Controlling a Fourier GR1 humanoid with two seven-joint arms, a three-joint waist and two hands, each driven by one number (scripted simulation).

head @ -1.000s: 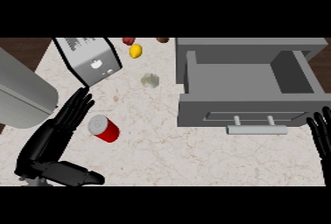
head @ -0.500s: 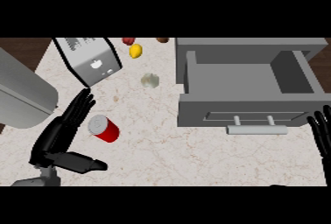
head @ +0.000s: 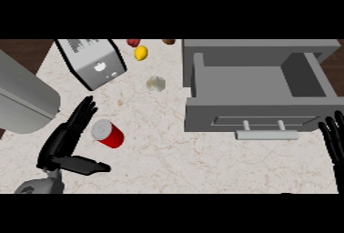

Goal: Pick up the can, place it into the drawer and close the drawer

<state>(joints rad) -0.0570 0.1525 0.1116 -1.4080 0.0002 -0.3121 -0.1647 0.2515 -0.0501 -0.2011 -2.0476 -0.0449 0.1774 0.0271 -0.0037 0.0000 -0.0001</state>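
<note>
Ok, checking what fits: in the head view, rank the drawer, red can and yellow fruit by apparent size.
Largest: drawer.
Then red can.
Smallest: yellow fruit, though it lies farther off.

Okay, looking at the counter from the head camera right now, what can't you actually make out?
All in the head view.
Black right hand: cut off by the right edge.
Large grey rounded object: cut off by the left edge, unidentifiable.
Small red item and small brown item: clipped at the top edge.
Small pale lump: too small to name.
Whether the black left hand touches the red cylindrical can: unclear from above.
</note>
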